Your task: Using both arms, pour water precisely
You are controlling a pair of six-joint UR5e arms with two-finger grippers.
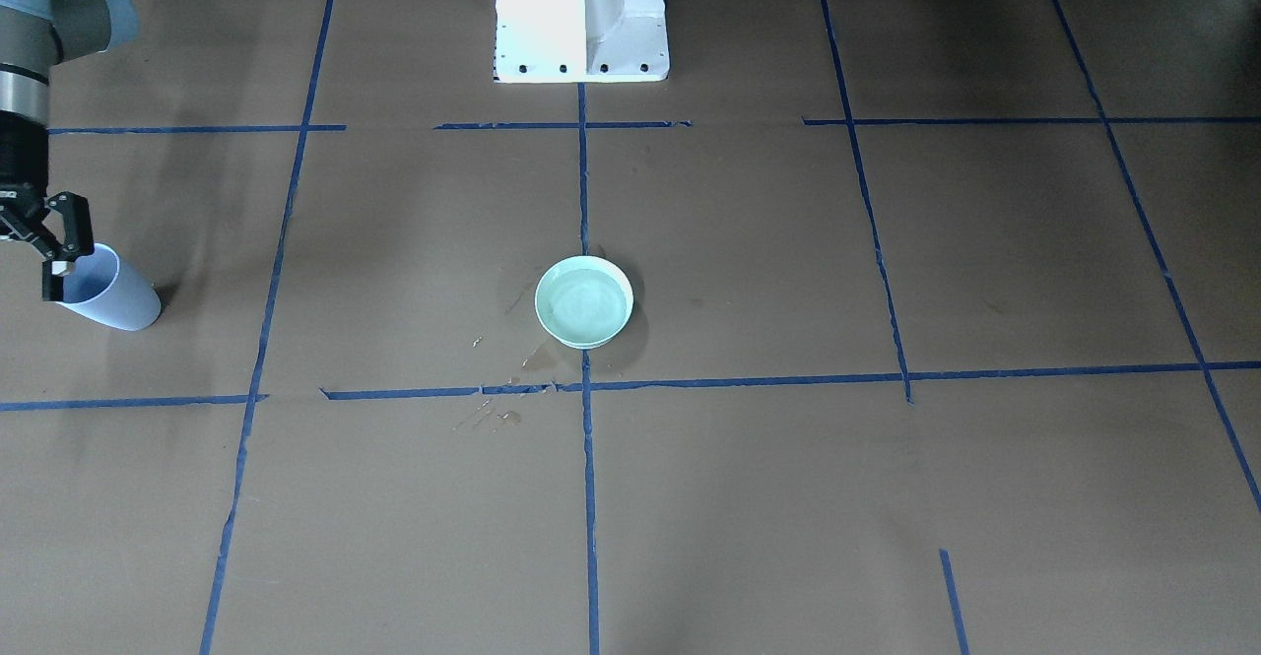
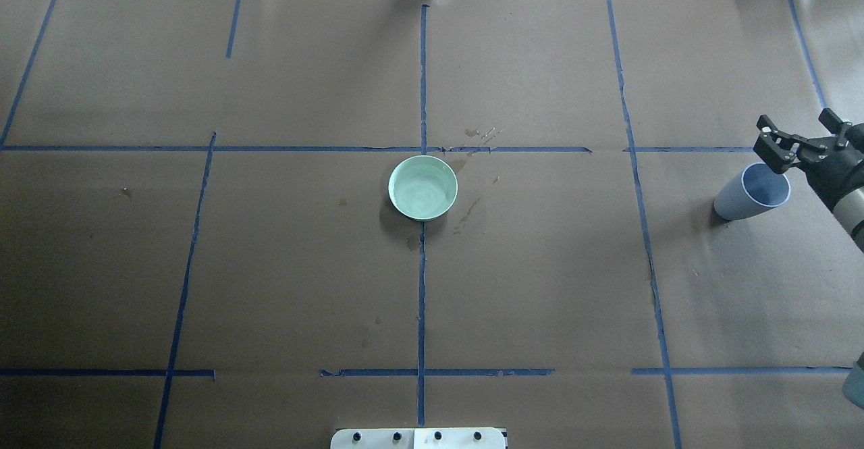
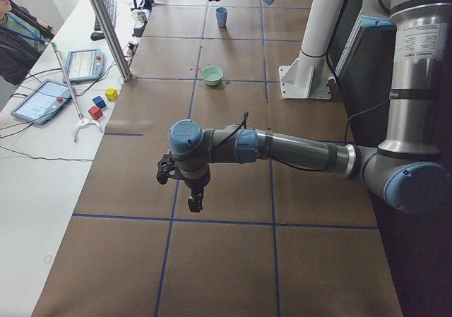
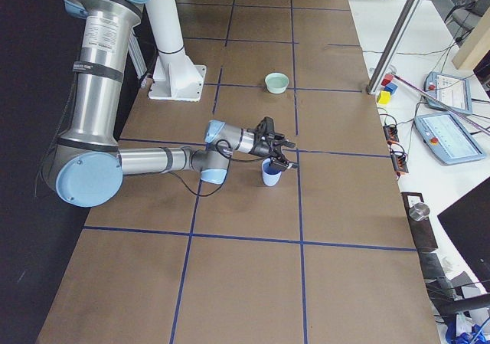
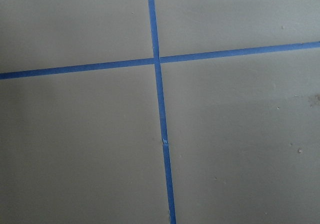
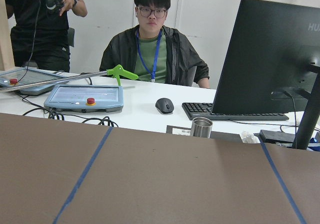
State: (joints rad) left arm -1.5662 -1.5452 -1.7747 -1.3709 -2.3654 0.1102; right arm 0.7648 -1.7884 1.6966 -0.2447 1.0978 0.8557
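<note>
Right end effector (image 2: 801, 135), open, hovers at the pale blue plastic cup (image 2: 751, 196), right side of the table (image 2: 540, 287). Left end effector (image 3: 180, 185): open. Water (image 2: 423, 191) sits in the central pale green round bowl (image 2: 392, 189). Avoid rim contact, since it may tip the cup.

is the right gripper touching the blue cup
Cannot tell. In the overhead view the right gripper overlaps the blue cup at its rim; no contact or gap shows plainly.

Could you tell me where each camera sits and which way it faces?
Overhead: behind pedestal, looking forward; right tool.
Front-facing: across table, facing pedestal; right tool.
Exterior left: left end; left arm near.
Exterior right: right end; right arm near.
Left wrist: down at tape cross; no body.
Right wrist: level, toward desk; no body.
Shared: all exteriors show the bowl.
</note>
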